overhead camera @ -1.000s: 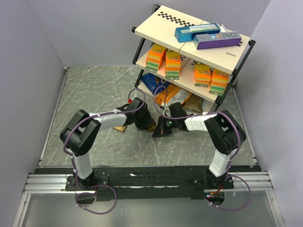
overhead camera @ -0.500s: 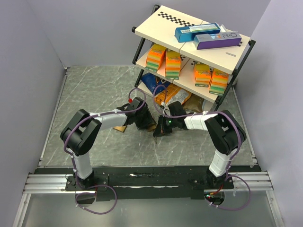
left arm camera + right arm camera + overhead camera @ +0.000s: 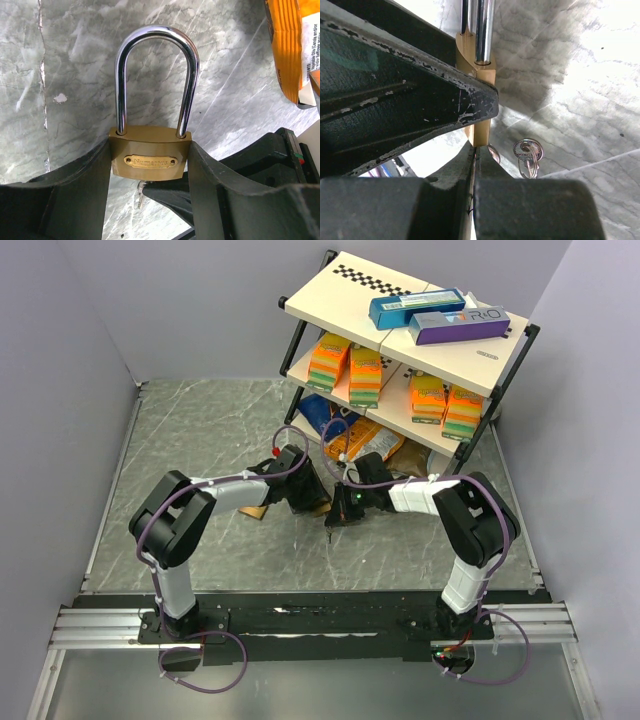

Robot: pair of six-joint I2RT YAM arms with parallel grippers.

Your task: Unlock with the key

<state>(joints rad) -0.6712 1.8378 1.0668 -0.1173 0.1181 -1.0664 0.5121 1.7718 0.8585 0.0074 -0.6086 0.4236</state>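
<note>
The left claw (image 3: 150, 167) grips a brass padlock (image 3: 150, 159) by the two sides of its body. One dark finger (image 3: 75, 200) presses each flank. The silver shackle stands straight up past the fingertips, with both legs seated in the body. The lock is held clear of the grey marbled worktop (image 3: 75, 60), which lies behind the shackle.

In the overhead view the right claw (image 3: 336, 519) meets the left claw (image 3: 316, 506) tip to tip at mid-worktop, just in front of a shelf unit's (image 3: 400, 315) lowest tier.

From the right wrist, the right claw (image 3: 476, 150) has its two fingers pressed flat together, with only a hairline seam between them. Their tips sit directly against the underside of the padlock (image 3: 481, 127). Whether anything is pinched in that seam cannot be told.

The key (image 3: 527, 156), a small dull metal piece on a ring, dangles just to the right of that claw's tips, below the lock body. A bit of ring curves out right at the fingertips. From the left wrist, a thin pale sliver of metal (image 3: 141, 192) pokes out beneath the lock, between the left claw's fingers.

An orange snack bag (image 3: 292, 45) lies on the shelf unit's lowest tier, up and to the right of the left claw.
</note>
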